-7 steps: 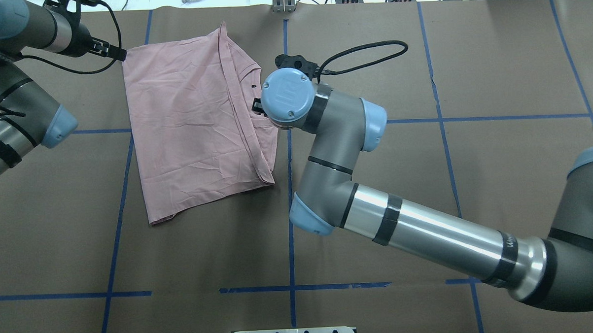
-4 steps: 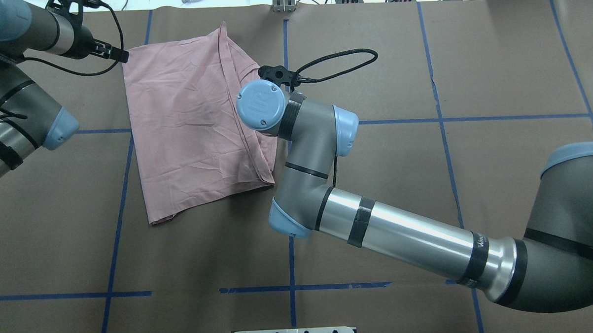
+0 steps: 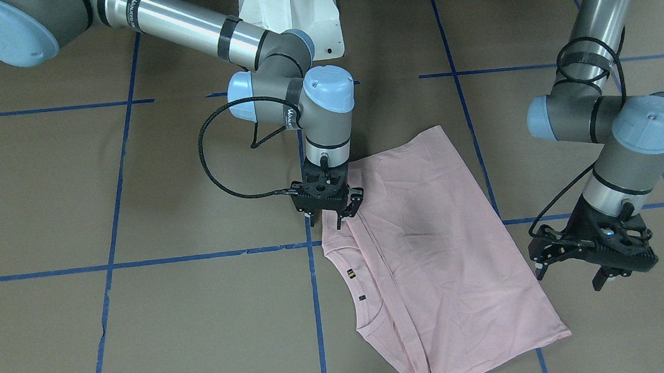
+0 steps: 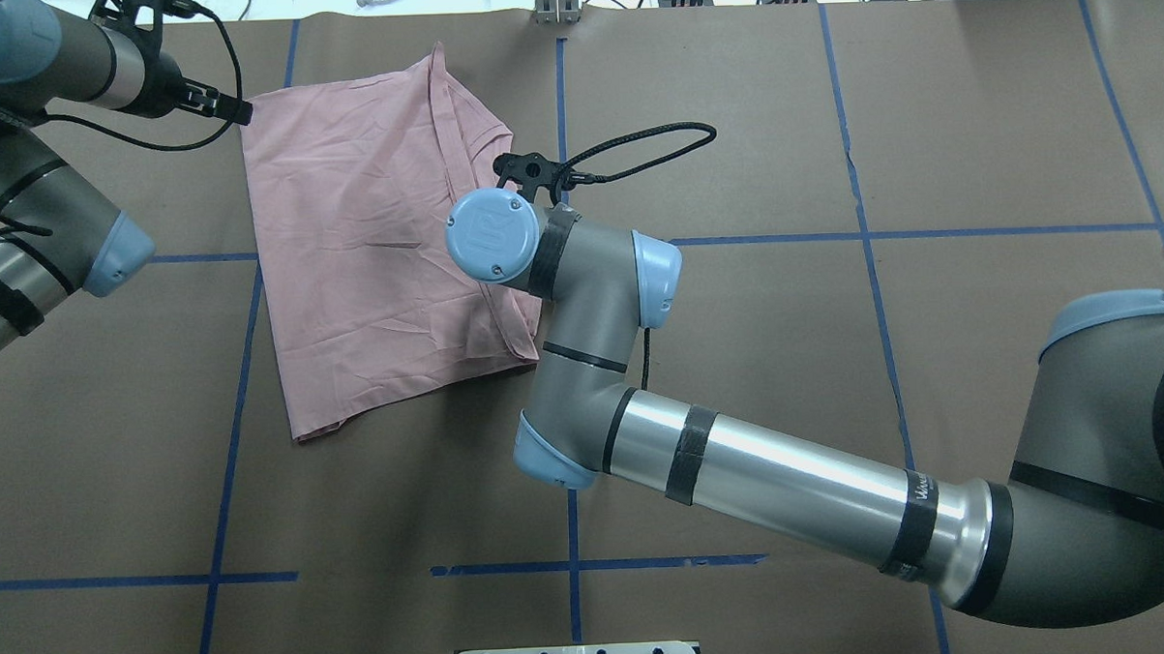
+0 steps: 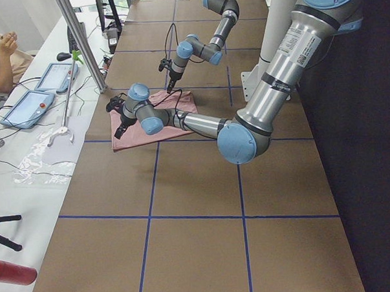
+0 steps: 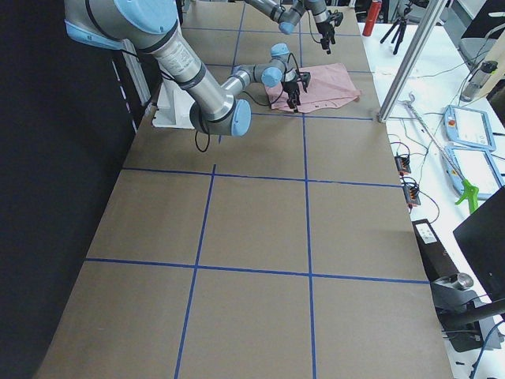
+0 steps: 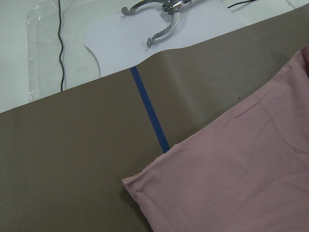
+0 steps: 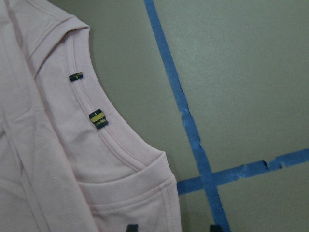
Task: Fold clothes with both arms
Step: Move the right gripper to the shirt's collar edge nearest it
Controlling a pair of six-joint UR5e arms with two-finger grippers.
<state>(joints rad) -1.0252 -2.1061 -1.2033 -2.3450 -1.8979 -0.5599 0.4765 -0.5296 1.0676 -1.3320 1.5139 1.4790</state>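
The pale pink T-shirt point(image 3: 432, 250) lies folded lengthwise and flat on the brown table, plain side up, also seen from overhead point(image 4: 366, 247). Its ribbed collar point(image 8: 120, 150) and small dark tags point(image 8: 99, 118) show at the folded edge. My right gripper point(image 3: 327, 217) is open and points down over the shirt's edge beside the collar; in the right wrist view one fingertip is over cloth and one over the table. My left gripper point(image 3: 599, 272) looks open and empty, just off the shirt's far corner point(image 7: 140, 186), apart from the cloth. In the overhead view the right gripper is hidden under its wrist.
Blue tape lines point(image 4: 566, 298) cross the brown table cover. The white pedestal point(image 3: 288, 6) stands at the robot's side. Beyond the far table edge lie metal tongs point(image 7: 159, 19), cables and tablets point(image 5: 25, 105); a metal post point(image 5: 80, 41) stands there.
My right arm has swung toward the shirt, its wrist moving left and nearer the robot over the folded edge. The left arm has barely moved. The shirt lies as before.
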